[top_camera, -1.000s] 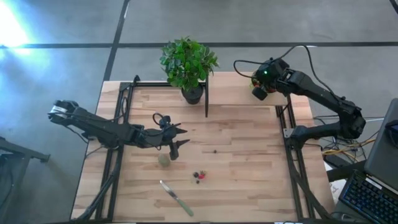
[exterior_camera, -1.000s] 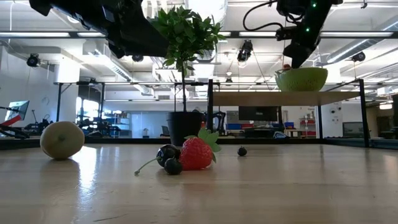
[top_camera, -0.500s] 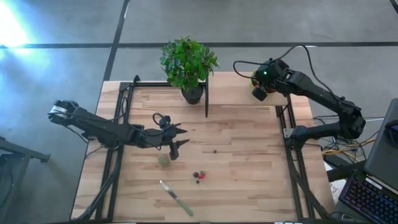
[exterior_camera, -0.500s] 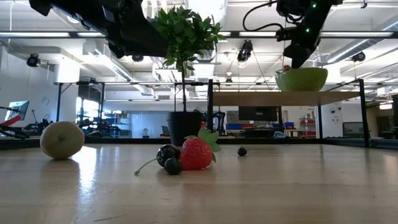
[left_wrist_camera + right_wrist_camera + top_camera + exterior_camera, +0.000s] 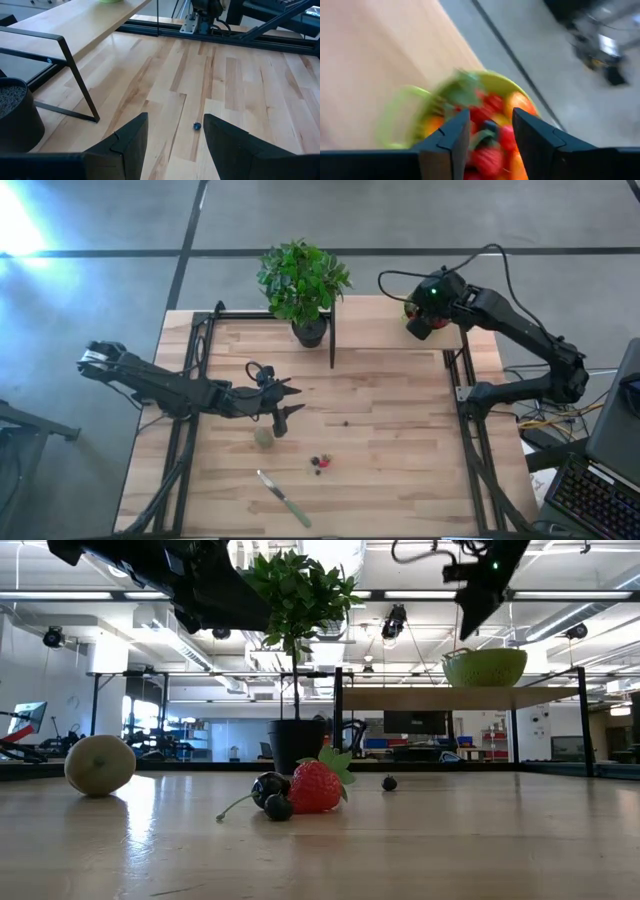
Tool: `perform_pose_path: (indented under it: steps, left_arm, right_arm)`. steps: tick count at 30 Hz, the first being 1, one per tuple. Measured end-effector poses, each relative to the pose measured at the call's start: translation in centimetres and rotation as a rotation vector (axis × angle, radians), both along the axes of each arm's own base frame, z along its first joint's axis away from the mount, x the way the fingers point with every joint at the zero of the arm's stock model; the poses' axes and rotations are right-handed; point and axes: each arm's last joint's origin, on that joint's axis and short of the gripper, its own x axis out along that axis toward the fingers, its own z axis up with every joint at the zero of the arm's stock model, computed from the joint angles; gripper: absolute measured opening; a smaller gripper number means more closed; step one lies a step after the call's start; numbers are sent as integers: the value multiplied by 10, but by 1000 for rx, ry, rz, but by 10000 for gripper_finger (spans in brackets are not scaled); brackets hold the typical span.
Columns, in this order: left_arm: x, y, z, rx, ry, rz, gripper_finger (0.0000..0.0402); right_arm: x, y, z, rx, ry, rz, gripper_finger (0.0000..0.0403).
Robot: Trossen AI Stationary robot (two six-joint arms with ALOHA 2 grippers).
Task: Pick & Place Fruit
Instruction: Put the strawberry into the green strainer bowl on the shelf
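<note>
The right gripper (image 5: pixel 487 137) hangs open over the lime-green round bowl (image 5: pixel 420 107), already piled with little toy fruit (image 5: pixel 492 117). Below the open left gripper (image 5: pixel 285 402), a red strawberry (image 5: pixel 318 787), dark berries (image 5: pixel 272 792) and a dull-green ball (image 5: pixel 100 764) wait.

Bright, even ceiling-light indoors; hard glare at the high view's left floor (image 5: pixel 20 225); the bowl (image 5: pixel 470 125) smears in motion blur; soft shadows on the table (image 5: pixel 450 850).

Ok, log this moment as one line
right gripper open above bowl of fruit | left gripper open, waiting mid-table | strawberry on table
</note>
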Motion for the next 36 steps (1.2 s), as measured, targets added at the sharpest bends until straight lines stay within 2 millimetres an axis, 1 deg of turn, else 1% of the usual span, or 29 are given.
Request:
perform_pose_path:
  steps: [4,7,10,14,20,24,28,30,33,36]
  left_arm:
    - [0,0,0,0,0,0,197]
    - [0,0,0,0,0,0,197]
    - [0,0,0,1,3,0,197]
    - [0,0,0,1,3,0,197]
    - [0,0,0,1,3,0,197]
    - [0,0,0,0,2,0,197]
    - [0,0,0,0,2,0,197]
    - [0,0,0,0,1,0,197]
    - [1,0,-1,-2,1,1,197]
    - [1,0,-1,-4,6,2,197]
  right_arm:
    - [8,11,16,71,-131,107,156]
    - [16,24,25,97,-195,188,153]
    - [27,43,28,110,-214,276,139]
    - [42,77,26,143,-218,427,117]
    - [62,136,15,171,-254,673,89]
    - [69,175,9,169,-332,841,78]
    - [73,209,1,152,-418,997,80]
    - [76,224,-7,136,-445,1067,86]
    - [82,241,-28,121,-420,1144,100]
    - [91,252,-48,118,-374,1180,117]
